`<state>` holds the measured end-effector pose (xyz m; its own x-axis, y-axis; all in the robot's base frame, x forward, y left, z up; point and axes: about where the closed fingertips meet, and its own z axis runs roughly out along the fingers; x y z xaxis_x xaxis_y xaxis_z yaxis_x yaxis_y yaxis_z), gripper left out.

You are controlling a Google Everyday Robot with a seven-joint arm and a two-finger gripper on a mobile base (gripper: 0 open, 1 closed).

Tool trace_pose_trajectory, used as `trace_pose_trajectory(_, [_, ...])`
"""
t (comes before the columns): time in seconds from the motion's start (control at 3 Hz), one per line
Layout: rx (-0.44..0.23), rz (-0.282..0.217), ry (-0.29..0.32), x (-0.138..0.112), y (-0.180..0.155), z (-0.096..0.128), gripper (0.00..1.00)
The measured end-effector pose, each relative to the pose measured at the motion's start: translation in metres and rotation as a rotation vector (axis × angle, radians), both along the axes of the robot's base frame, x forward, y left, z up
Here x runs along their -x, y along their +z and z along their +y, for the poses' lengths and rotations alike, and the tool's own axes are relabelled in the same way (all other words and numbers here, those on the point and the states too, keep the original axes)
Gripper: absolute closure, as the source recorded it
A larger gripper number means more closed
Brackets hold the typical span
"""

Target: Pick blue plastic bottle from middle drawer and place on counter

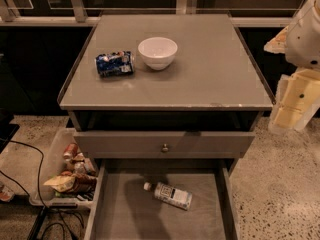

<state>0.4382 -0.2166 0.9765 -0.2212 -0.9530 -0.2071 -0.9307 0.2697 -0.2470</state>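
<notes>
The blue plastic bottle (170,194) lies on its side on the floor of the open middle drawer (125,214), white cap pointing left. The counter (210,79) is a flat gray cabinet top above it. My gripper (295,104) hangs at the right edge of the view, beside the counter's right side and well above and to the right of the bottle. It holds nothing that I can see.
A white bowl (157,52) and a crushed blue-and-white can (115,63) sit on the counter's back left. A shut drawer front with a round knob (164,147) is above the open drawer. A bin of snack packets (70,171) and cables lie on the floor at left.
</notes>
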Motion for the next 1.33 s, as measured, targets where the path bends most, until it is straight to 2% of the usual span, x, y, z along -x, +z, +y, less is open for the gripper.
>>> trace_pose_trajectory(0.67, [0.0, 0.0, 0.0, 0.0, 0.0, 0.0, 0.0])
trace_pose_trajectory(1.0, [-0.069, 0.003, 0.029, 0.004, -0.024, 0.0, 0.0])
trace_pose_trajectory(1.33, [-0.141, 0.011, 0.067, 0.012, -0.07, -0.002, 0.0])
